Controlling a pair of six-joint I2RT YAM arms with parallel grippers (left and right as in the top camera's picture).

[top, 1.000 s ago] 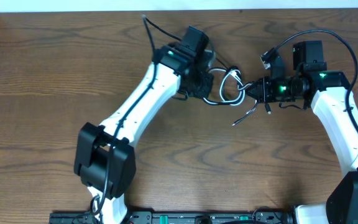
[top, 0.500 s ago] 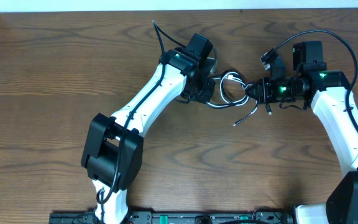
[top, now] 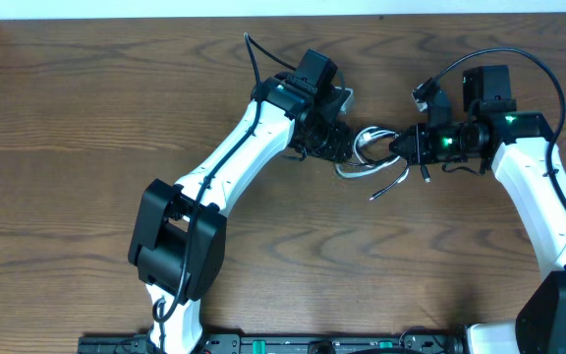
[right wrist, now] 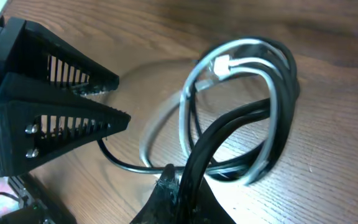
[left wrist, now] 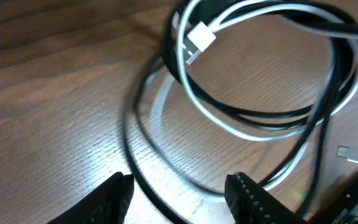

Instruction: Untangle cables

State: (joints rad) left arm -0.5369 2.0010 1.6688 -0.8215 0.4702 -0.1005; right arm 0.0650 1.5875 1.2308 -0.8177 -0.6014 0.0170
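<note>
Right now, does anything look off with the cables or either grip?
Nothing damaged or spilled. The black cable and white cable are wound together in one coil. The right gripper is shut on a doubled black strand; the left gripper stands open over a blurred black strand, clamping nothing.

**Dark wood counter, one knot of cable**

The counter (top: 67, 147) is dark brown wood with a strong wavy grain running from left to right. A pale strip shows beyond its far edge. Toward the far side, a little right of the middle, a black cable (right wrist: 229, 124) and a white cable (left wrist: 253, 135) are looped through each other in one small coil. The white cable's flat white plug (left wrist: 197, 42) rests against the black loops at one side of the coil. A loose end (top: 386, 187) trails out of the coil toward the near edge.
</note>
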